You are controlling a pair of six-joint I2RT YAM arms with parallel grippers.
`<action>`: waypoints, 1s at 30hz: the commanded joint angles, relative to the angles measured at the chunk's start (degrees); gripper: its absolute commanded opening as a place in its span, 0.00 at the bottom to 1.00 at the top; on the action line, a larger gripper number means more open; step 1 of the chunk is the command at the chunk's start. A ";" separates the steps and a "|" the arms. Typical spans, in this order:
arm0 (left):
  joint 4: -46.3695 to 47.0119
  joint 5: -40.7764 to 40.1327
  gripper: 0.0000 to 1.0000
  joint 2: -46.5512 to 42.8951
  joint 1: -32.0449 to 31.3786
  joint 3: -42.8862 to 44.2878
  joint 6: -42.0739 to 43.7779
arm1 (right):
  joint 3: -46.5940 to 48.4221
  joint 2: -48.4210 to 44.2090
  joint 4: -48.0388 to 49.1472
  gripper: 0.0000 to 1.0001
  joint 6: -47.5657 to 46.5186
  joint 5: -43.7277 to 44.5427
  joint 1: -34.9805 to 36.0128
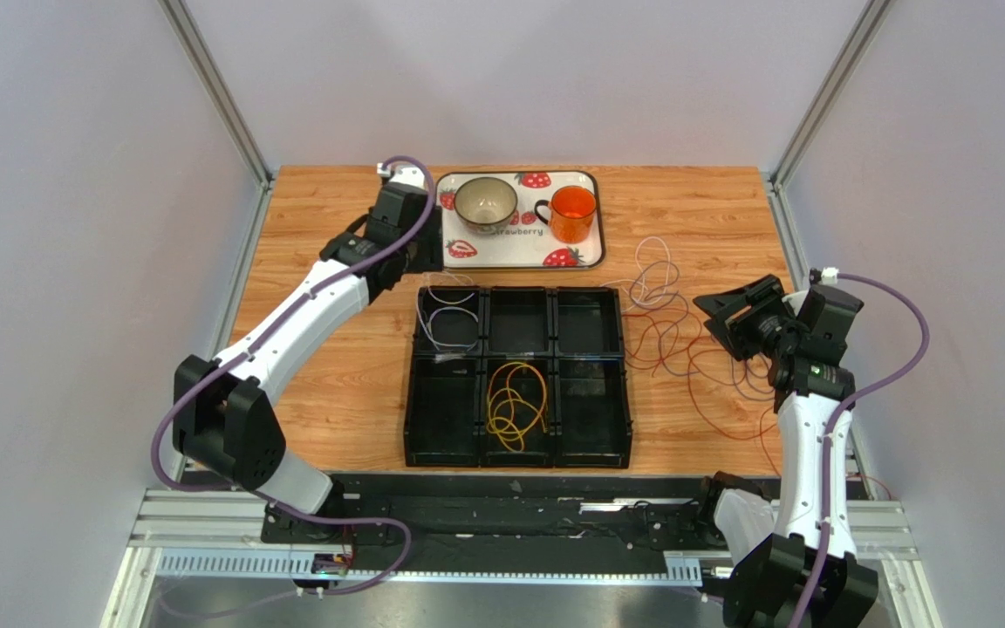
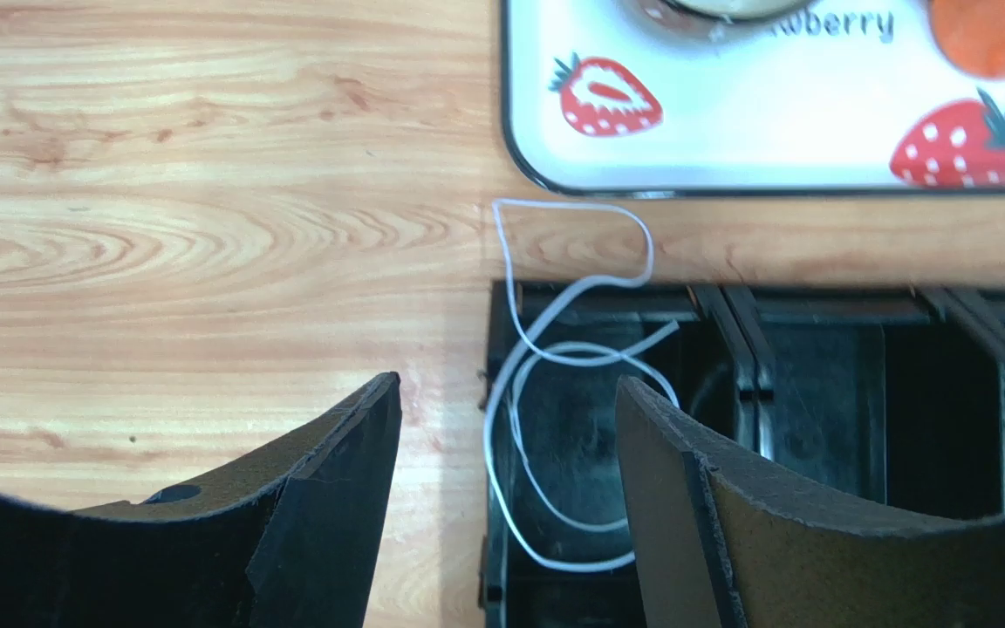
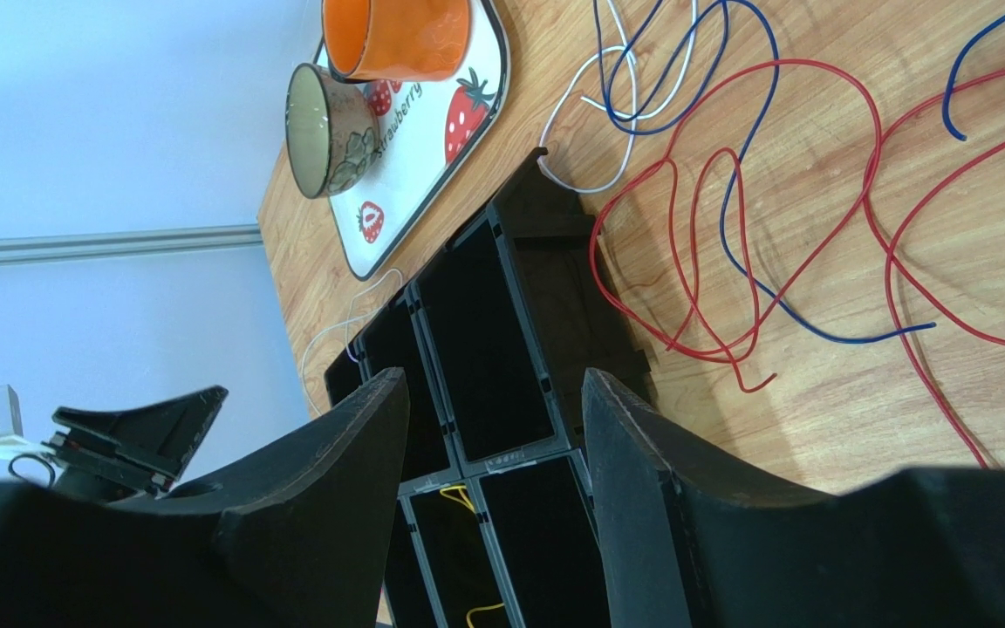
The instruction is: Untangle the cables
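- Top external view: the black six-compartment organizer (image 1: 517,452) is the reference.
  - A white cable (image 1: 449,321) lies in its far-left compartment and a yellow cable (image 1: 517,399) is coiled in its near-middle one.
  - The remaining tangle of red, blue and white cables (image 1: 665,327) lies on the table just right of the organizer.
  - The right gripper (image 1: 728,322) hangs at the tangle's right edge. The left gripper (image 1: 427,259) sits off the organizer's far-left corner, well apart from the tangle.
  - Judgement: the right arm is the nearer one.
- Left wrist view: the left gripper (image 2: 508,393) has its jaws apart and grasps nothing.
  - The white cable (image 2: 517,314) lies below them, with one loop spilling over the organizer's (image 2: 731,327) far rim toward the strawberry tray (image 2: 757,131).
- Right wrist view: the right gripper (image 3: 495,386) has its jaws parted and empty.
  - The tangle (image 3: 718,196) lies ahead of the jaws, beyond the organizer's (image 3: 560,301) right wall.
  - Its loops cross one another and show no single long axis.
  - Judgement: an outer red strand looks the easiest to take.
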 commanded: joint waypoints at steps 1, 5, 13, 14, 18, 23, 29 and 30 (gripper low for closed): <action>-1.58 4.27 0.70 3.60 3.16 5.32 -0.54 | 0.16 -0.09 2.00 0.55 -0.87 -0.70 0.32; -2.45 8.23 0.68 9.91 6.23 9.10 -1.24 | 0.08 1.04 2.97 0.55 -0.96 -0.79 0.32; -1.32 17.90 0.62 19.25 10.19 12.89 -4.84 | -0.19 3.85 4.46 0.55 -1.48 -1.14 0.32; -0.62 18.25 0.62 19.86 10.28 12.72 -4.76 | -0.19 4.21 4.64 0.55 -1.57 -1.14 0.32; 0.71 18.70 0.64 21.45 10.72 11.84 -4.40 | -0.54 5.26 5.26 0.55 -1.93 -1.23 0.32; 2.29 23.18 0.62 24.61 12.22 11.04 -5.72 | -0.98 6.67 6.66 0.55 -2.01 -1.49 0.41; 1.59 24.23 0.59 28.65 12.83 13.06 -6.42 | -1.07 8.16 7.45 0.54 -2.19 -1.67 0.41; 1.41 24.06 0.59 29.01 12.92 13.59 -6.51 | -1.15 8.43 7.54 0.54 -2.19 -1.58 0.32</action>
